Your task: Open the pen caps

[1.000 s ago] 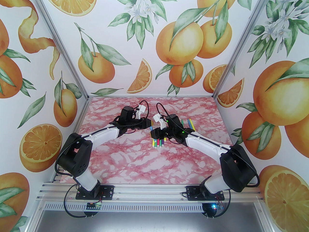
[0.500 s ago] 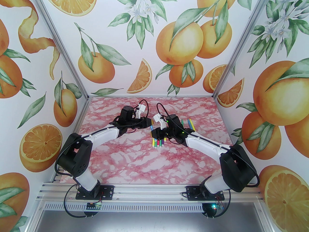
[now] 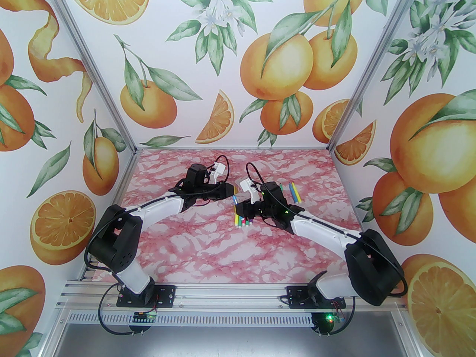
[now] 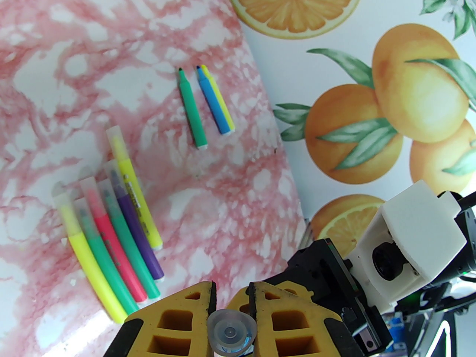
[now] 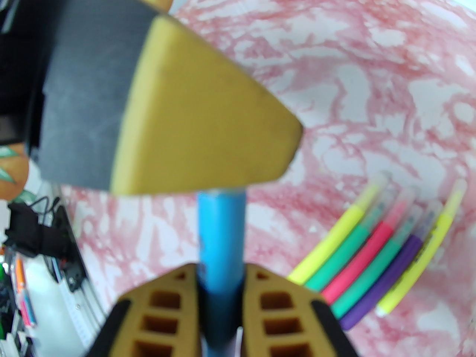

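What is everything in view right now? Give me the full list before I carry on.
capped pens: six; yellow, green, pink, green, purple, yellow; side by side mid-table
uncapped pens: three; green, blue, yellow; on the table right of and behind the capped pens, blue and yellow touching
held pen: one; blue; gripped in the right tool, its far end reaching the left tool
cap: one; clear; pinched in the left tool, seen end-on
table: one; pink-and-white marble
walls: three; white with orange-fruit print; around the table
arms: two; white and black; reaching in from the near edge
left tool: yellow and black; shut on the cap
right tool: yellow and black; shut on the held pen
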